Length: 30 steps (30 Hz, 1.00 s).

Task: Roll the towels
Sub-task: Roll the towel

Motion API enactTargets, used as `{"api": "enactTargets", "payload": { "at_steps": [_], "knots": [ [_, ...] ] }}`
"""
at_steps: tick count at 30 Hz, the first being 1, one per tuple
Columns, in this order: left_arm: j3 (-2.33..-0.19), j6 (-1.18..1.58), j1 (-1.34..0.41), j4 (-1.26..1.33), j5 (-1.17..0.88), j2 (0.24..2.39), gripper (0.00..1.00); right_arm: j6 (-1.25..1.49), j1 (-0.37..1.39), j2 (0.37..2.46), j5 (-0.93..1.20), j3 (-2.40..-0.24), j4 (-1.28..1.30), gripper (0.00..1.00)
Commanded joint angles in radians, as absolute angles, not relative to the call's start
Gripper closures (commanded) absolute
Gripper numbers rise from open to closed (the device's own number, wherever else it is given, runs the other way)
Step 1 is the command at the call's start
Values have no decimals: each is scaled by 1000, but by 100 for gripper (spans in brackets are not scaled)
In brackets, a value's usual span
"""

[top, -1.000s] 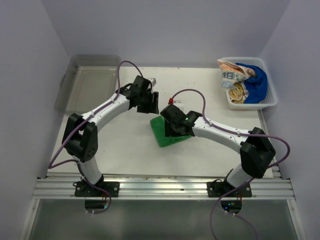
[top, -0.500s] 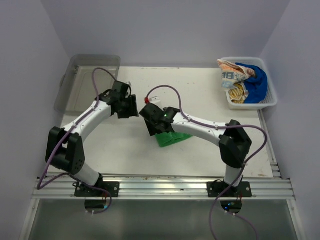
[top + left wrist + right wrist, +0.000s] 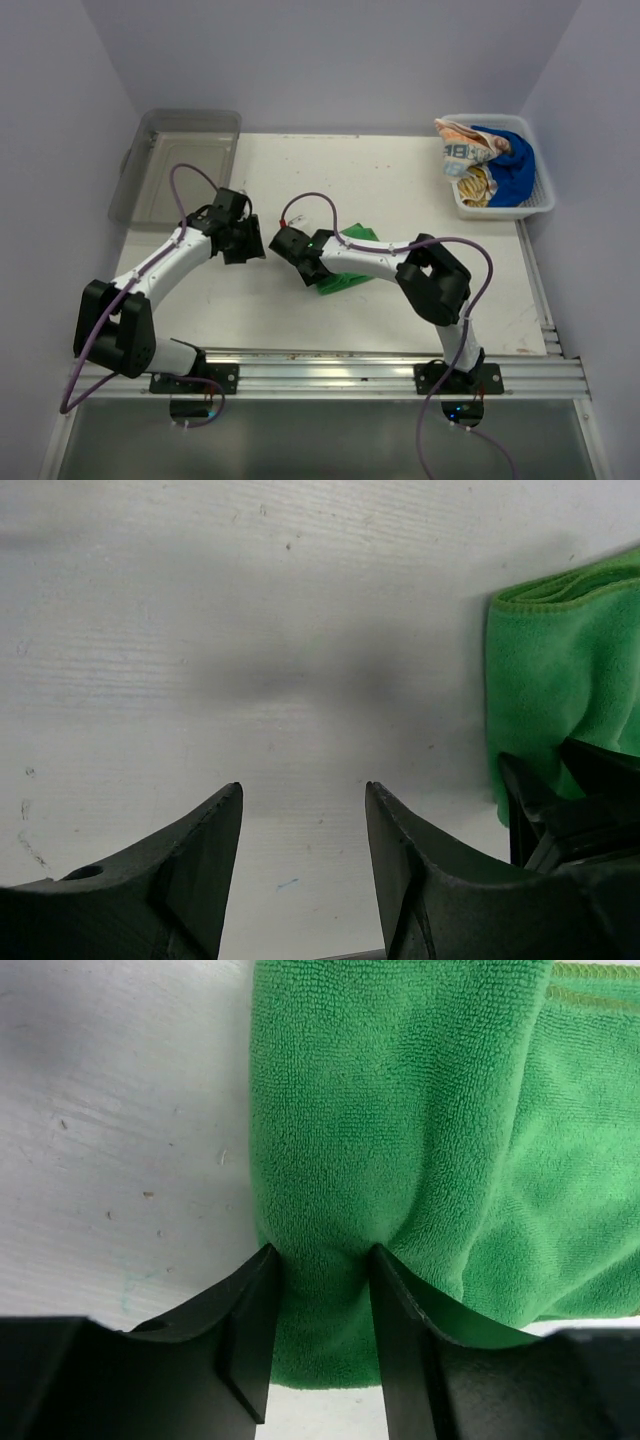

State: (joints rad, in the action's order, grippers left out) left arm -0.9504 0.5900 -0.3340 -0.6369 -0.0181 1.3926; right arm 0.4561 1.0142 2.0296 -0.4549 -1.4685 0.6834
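The green towel lies bunched on the table's middle, and its folded left end fills the right wrist view. My right gripper is closing on that end, with a thick fold of cloth between the jaws. My left gripper hovers just left of it over bare table, open and holding nothing. The towel's edge and the right gripper's fingers show at the right of the left wrist view. The orange-and-white, blue and yellow-tan towels lie heaped together.
A white basket at the back right holds the three heaped towels. A clear plastic bin stands at the back left. Grey walls close in on the left, right and back. The aluminium rail with both arm bases runs along the near edge.
Both grippers have moved left and nearer. The right one travelled from the towel's top to its left end and is closing on the cloth. The left one backed off to the left.
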Motion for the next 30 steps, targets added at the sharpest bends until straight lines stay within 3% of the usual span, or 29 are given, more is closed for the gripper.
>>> {"api": "enactTargets", "payload": {
  "at_steps": [1,10,13,14,15,17,20,30],
  "knots": [
    [-925,609,-327,-598,-5,1373,44,479,1014,2036,-460,-1460,641,59],
    [-900,600,-327,-574,-18,1379,40,514,1012,2072,-422,-1470,621,60],
    [-897,598,-325,-572,-25,1378,40,525,1012,2085,-413,-1479,626,72],
    [-897,597,-322,-572,-25,1373,40,528,1012,2082,-410,-1480,629,84],
    [-897,597,-322,-571,-26,1373,40,531,1012,2079,-408,-1480,629,88],
    [-897,595,-318,-569,-29,1365,40,538,1011,2065,-397,-1485,630,89],
    [-897,591,-313,-572,-34,1358,40,546,1012,2048,-365,-1500,643,99],
    [-868,578,-293,-577,-46,1301,38,621,997,1965,-206,-1500,582,100]
  ]
}}
